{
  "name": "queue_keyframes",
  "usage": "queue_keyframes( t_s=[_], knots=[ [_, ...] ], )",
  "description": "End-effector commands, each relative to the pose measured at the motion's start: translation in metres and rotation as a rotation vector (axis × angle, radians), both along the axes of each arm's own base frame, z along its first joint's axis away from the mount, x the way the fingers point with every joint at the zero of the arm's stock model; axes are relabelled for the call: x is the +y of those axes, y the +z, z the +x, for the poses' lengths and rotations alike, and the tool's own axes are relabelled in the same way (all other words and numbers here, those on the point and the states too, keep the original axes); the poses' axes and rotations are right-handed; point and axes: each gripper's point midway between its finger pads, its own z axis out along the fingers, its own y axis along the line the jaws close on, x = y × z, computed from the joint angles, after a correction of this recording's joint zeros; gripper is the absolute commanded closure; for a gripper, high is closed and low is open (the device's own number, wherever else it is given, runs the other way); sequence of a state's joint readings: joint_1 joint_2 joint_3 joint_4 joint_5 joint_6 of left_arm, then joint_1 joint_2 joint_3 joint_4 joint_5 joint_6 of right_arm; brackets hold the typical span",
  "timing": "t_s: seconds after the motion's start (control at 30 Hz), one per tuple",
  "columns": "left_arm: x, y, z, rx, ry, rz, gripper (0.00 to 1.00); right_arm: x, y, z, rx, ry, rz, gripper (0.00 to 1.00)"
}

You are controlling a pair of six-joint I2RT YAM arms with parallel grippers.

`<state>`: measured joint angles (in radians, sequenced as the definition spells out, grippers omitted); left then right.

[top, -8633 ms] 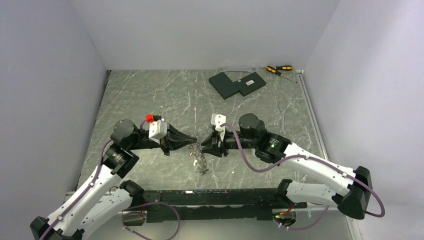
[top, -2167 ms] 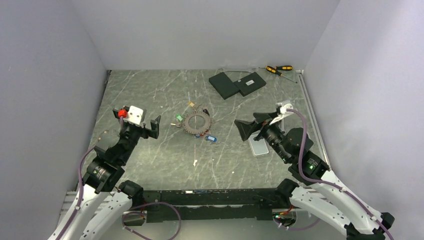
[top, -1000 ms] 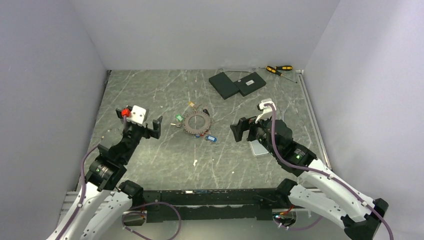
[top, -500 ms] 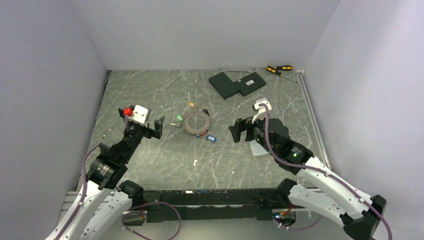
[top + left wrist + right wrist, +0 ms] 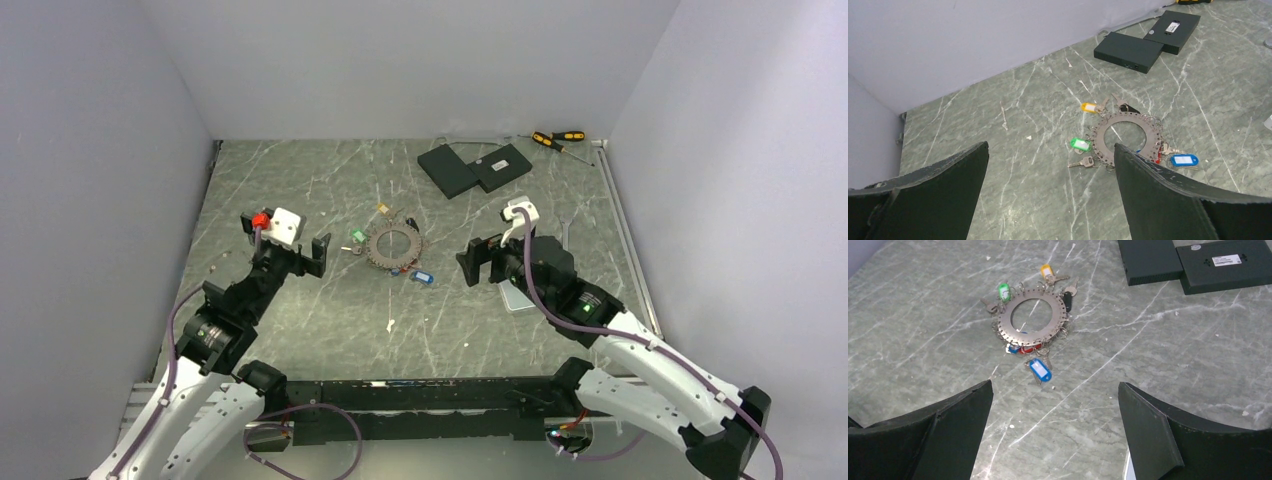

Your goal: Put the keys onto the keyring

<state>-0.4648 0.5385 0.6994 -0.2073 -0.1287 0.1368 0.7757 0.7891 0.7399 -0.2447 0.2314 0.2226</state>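
The keyring is a flat perforated metal ring lying mid-table, with small rings and keys fanned round its rim. Keys with green, yellow and blue tags lie at its edge. In the left wrist view the keyring, the green tag and a plain key lie ahead of my open left gripper. In the right wrist view the keyring and the blue tag lie beyond my open right gripper. Both grippers are empty, one on each side of the ring.
Two black boxes and yellow-and-black screwdrivers sit at the back right. A pale slab lies under the right arm, and a wrench lies near the right wall. A small pale bit lies toward the front.
The right gripper has shifted left and forward toward the keyring. The left gripper has edged up and right. The keyring and keys have not moved.
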Motion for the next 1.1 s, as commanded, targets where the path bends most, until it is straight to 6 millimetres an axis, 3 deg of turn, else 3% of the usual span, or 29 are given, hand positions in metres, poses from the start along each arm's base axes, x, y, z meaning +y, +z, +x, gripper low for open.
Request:
queue_keyframes(
  t_s=[0.0, 0.17, 0.27, 0.37, 0.43, 0.53, 0.67, 0.83, 1.07],
  knots=[
    [0.003, 0.011, 0.001, -0.042, 0.012, -0.002, 0.01, 0.006, 0.027, 0.009, -0.062, 0.0, 0.021, 0.0],
    [0.004, 0.009, 0.003, -0.029, 0.022, 0.001, 0.01, -0.005, 0.032, 0.014, -0.077, -0.07, 0.038, 0.0],
    [0.002, 0.009, 0.002, -0.028, 0.012, -0.005, 0.01, 0.008, 0.033, 0.0, -0.098, 0.053, 0.041, 0.0],
    [-0.003, 0.01, 0.004, -0.038, -0.005, -0.036, 0.01, -0.001, 0.035, 0.003, -0.092, -0.007, 0.059, 0.0],
    [-0.006, 0.013, 0.007, -0.061, -0.005, -0.086, 0.01, -0.001, 0.036, 0.001, -0.088, -0.005, 0.071, 0.0],
    [-0.004, 0.014, 0.017, -0.045, 0.063, -0.22, 0.01, 0.014, 0.043, -0.011, -0.128, 0.13, 0.066, 0.01],
    [0.001, 0.019, 0.027, 0.017, 0.157, -0.383, 0.01, 0.0, 0.05, -0.003, -0.138, 0.026, 0.086, 0.01],
    [-0.001, 0.034, 0.02, 0.008, 0.141, -0.489, 0.01, -0.003, 0.059, -0.007, -0.18, 0.034, 0.111, 0.0],
    [-0.003, 0.05, 0.013, -0.066, 0.082, -0.454, 0.01, -0.003, 0.058, -0.011, -0.168, 0.052, 0.107, 0.0]
  ],
)
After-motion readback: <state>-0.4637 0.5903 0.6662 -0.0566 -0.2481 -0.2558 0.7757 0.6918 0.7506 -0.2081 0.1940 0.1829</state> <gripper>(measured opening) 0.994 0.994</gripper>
